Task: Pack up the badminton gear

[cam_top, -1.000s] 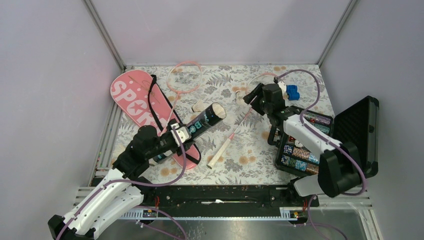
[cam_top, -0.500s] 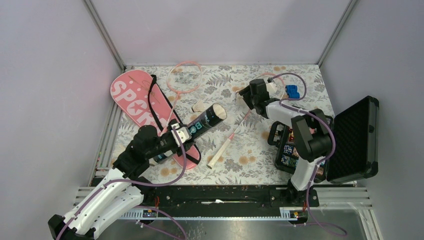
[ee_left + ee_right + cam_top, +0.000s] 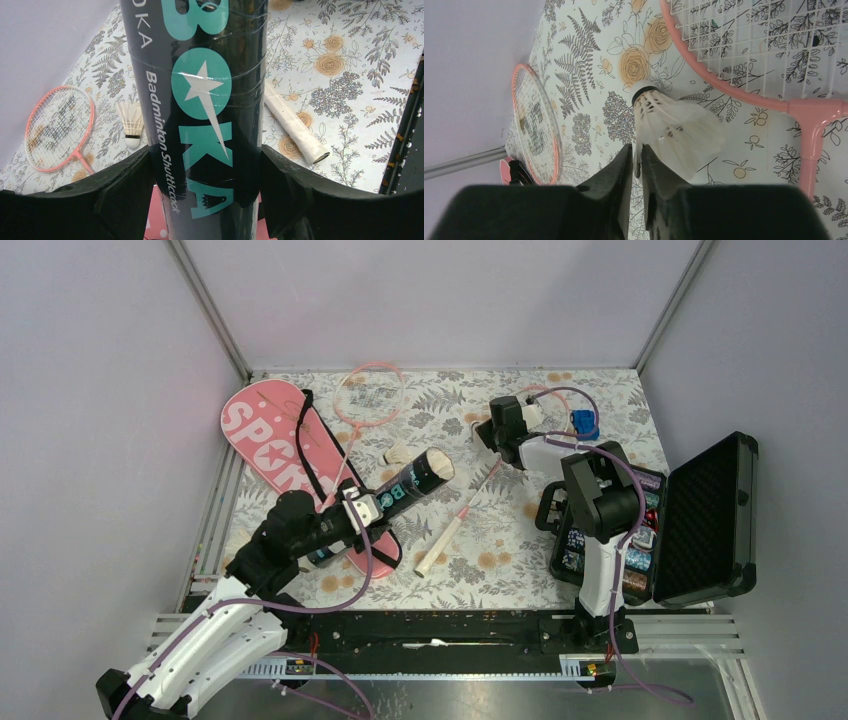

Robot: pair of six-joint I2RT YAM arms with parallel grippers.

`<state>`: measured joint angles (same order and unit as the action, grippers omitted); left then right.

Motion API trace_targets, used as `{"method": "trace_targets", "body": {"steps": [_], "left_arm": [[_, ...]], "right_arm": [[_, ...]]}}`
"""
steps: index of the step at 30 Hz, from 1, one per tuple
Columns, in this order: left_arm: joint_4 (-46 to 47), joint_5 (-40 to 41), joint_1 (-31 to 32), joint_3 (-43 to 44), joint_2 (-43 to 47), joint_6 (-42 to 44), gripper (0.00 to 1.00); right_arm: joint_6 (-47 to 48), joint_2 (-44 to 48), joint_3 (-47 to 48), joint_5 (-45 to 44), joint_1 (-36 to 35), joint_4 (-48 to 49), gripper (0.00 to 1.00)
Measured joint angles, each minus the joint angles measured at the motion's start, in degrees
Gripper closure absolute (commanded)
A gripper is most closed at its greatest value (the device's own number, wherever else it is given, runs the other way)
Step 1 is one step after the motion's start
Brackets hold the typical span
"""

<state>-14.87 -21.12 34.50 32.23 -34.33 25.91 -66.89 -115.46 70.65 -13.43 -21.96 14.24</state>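
Pink and white things lie spread over the flowery counter (image 3: 500, 565). The left pincer (image 3: 368, 508) holds the black tube (image 3: 415, 478) with teal letters, one finger on each side of it. The tube slants over the near end of the long pink bag (image 3: 265, 430). Its far end points to the middle of the counter. Just beside that end lies a white shuttlecock (image 3: 397, 453).

The right pincer (image 3: 638, 167) reaches far out across the counter. Its two fingers are nearly together, and they pinch the edge of the feathers of a second shuttlecock (image 3: 674, 132). That one lies on its side, right next to the pink rim of a racket (image 3: 769, 55). The cream handle of this racket points to the near side of the counter.

The other racket (image 3: 370, 392) lies by the far edge, and its thin stick runs down to the bag.

On the right stands an open black case (image 3: 715, 505) with bright rolls inside, partly hidden by the right arm. A small blue toy (image 3: 583, 423) sits near the far right corner, close to the right pincer.
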Motion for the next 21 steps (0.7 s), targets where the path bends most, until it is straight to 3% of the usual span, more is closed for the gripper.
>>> {"method": "trace_targets", "body": {"steps": [2, 8, 15, 21], "left_arm": [[0.00, -0.04, 0.00, 0.00, 0.00, 0.02, 0.77], [0.00, -0.04, 0.00, 0.00, 0.00, 0.02, 0.77], [0.00, 0.13, 0.00, 0.00, 0.00, 0.04, 0.77], [0.00, 0.52, 0.00, 0.00, -0.50, 0.24, 0.78]], "right_arm": [[0.94, 0.15, -0.02, 0.00, 0.00, -0.04, 1.00], [5.90, 6.16, -3.30, 0.17, 0.00, -0.61, 1.00], [17.29, 21.24, -7.48, 3.98, 0.66, -3.54, 1.00], [28.76, 37.86, -11.43, 14.29, 0.92, -7.56, 1.00]]}}
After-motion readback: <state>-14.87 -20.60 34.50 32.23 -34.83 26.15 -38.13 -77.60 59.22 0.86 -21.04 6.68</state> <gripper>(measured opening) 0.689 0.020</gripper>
